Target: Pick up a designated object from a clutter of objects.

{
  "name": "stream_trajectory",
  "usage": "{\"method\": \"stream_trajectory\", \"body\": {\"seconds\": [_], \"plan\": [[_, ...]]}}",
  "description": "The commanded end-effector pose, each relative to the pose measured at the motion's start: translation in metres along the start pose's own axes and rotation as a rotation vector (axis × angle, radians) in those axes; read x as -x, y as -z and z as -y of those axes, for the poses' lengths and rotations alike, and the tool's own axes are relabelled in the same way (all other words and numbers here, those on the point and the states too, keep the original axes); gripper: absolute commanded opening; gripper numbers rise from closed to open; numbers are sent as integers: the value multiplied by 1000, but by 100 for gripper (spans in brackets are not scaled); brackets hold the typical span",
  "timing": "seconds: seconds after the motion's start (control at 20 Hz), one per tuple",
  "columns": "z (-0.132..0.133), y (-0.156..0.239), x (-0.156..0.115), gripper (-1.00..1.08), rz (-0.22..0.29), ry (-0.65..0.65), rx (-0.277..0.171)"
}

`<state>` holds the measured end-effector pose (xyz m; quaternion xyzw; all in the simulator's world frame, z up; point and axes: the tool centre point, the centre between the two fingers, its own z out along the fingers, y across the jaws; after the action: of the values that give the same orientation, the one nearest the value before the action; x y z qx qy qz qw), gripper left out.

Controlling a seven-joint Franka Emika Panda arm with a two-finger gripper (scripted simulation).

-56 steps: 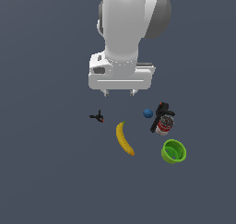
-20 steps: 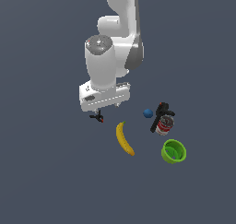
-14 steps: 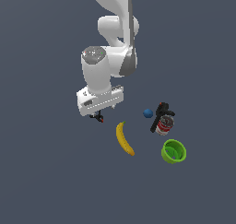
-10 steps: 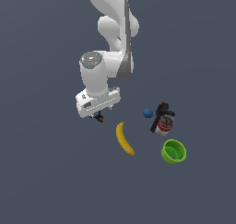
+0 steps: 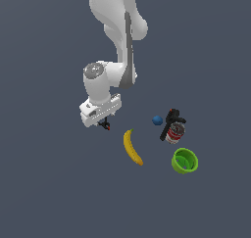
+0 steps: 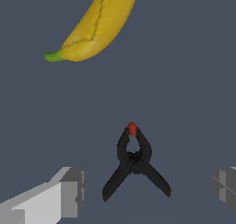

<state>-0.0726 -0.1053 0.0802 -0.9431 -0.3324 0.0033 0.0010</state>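
The spring clamp (image 6: pixel 135 164) lies between the spread fingers of the gripper (image 6: pixel 150 188), red tip toward twelve o'clock, handles splayed toward six.

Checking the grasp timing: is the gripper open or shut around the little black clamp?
Open. In the wrist view the gripper fingers stand wide on either side of the black clamp, touching nothing.
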Motion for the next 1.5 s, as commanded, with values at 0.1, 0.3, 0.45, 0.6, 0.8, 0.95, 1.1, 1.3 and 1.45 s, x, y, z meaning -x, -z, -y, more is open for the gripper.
{"method": "stream_trajectory", "body": {"seconds": [0.1, 0.3, 0.45, 0.6, 0.8, 0.95, 1.1, 1.3, 1.45], "plan": [[1, -11, 10, 100, -4, 42, 3], [1, -16, 14, 100, -5, 61, 4], [2, -17, 15, 100, -5, 65, 4], [2, -17, 15, 100, -5, 62, 4], [2, -26, 15, 100, -5, 62, 4], [2, -37, 15, 100, -5, 63, 4], [2, -51, 16, 100, -5, 64, 4], [2, -63, 15, 100, -5, 65, 4], [2, -67, 15, 100, -5, 65, 4]]}}
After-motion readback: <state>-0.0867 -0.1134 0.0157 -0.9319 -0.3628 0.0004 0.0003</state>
